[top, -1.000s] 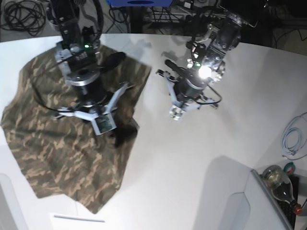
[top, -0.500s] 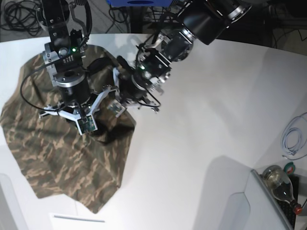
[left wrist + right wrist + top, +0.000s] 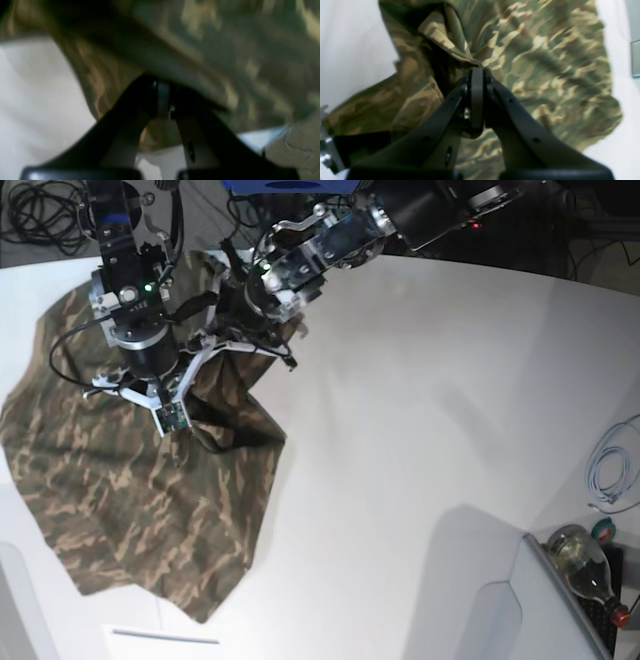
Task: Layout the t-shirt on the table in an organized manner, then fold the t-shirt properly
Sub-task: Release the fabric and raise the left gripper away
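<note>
The camouflage t-shirt (image 3: 110,500) lies spread over the left part of the white table (image 3: 430,430), and its upper right part is lifted and bunched between the two arms. My right gripper (image 3: 477,71) is shut on a raised fold of the t-shirt (image 3: 545,62); in the base view it sits at the dark bunch (image 3: 205,432). My left gripper (image 3: 163,86) reaches in from the back right and is shut and empty against the t-shirt (image 3: 250,50), near its lifted top edge (image 3: 228,285). The left wrist view is blurred.
A coiled white cable (image 3: 610,470) lies at the table's right edge. A bottle (image 3: 585,565) and a grey box (image 3: 515,610) stand at the front right. A white strip (image 3: 165,637) lies at the front left. Dark cables (image 3: 45,210) hang behind the table.
The left arm swung from the bare table across to the shirt's upper right edge. The right arm moved down and a little left, and the cloth between them rose and bunched up.
</note>
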`<action>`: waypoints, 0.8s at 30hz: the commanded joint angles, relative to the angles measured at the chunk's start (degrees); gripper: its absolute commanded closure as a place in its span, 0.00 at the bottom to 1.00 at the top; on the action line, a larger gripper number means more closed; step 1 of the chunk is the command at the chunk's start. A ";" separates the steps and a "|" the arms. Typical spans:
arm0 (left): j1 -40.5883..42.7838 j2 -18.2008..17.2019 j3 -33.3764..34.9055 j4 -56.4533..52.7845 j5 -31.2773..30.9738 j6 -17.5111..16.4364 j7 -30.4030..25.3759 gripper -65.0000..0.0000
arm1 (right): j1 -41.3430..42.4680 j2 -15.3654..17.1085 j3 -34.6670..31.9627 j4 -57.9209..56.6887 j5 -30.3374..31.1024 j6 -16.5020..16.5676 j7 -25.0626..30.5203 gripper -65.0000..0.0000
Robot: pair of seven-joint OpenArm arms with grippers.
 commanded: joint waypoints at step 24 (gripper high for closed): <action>-2.36 -4.35 -30.77 4.31 0.52 -2.49 -1.43 1.00 | -1.22 0.21 4.54 0.34 -2.67 -3.12 1.57 1.00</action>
